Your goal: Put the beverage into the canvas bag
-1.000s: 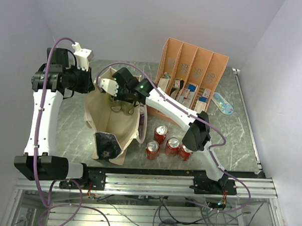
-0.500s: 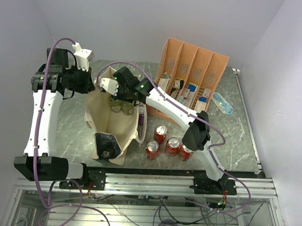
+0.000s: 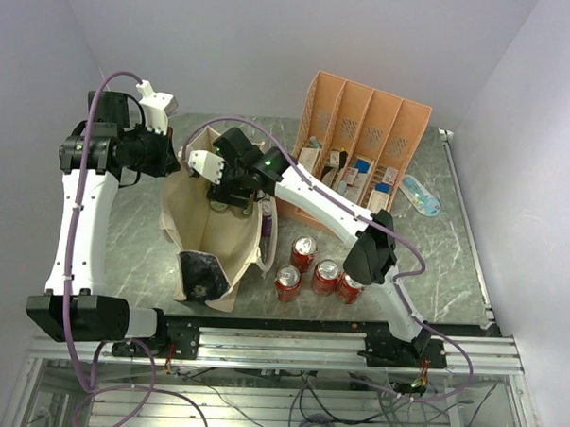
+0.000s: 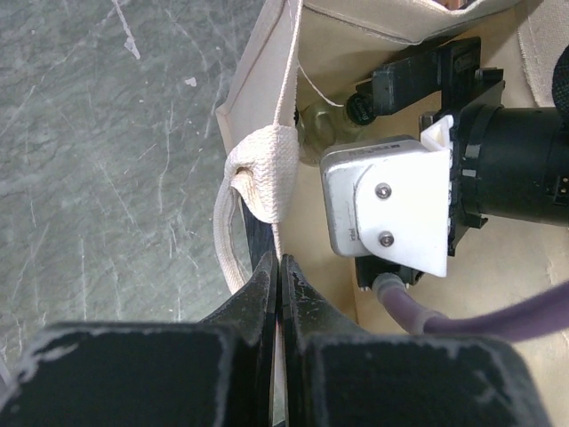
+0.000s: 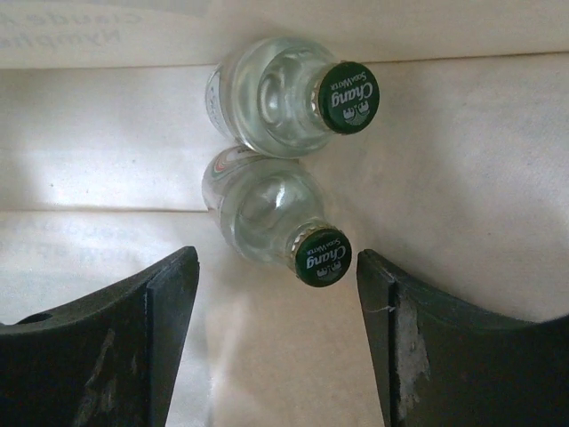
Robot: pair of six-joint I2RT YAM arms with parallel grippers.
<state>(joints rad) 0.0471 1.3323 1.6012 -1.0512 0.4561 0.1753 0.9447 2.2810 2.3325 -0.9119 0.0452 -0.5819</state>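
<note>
My left jaws are shut tight on the cloth edge of the canvas bag [image 3: 208,231], right by one of its loop handles [image 4: 260,173], at the bottom middle of my left wrist view. The bag sits on the gray table [image 3: 137,235], left of the middle of the top view. Its mouth is open and its dark end [image 3: 202,271] points toward the bottom of the frame. My right jaws are down inside the bag, near its upper end. They are partly open and hold nothing. In my right wrist view, two clear bottles with green caps rest against the bag's pale cloth, touching each other. The upper bottle [image 5: 283,93] is at the top middle. The lower bottle [image 5: 267,218] is in the middle, and its cap sits in the gap between my two fingers [image 5: 133,338], touching neither. Four red cans [image 3: 304,253] stand on the table just right of the bag. An orange box with slots [image 3: 365,122] is at the upper right.
</note>
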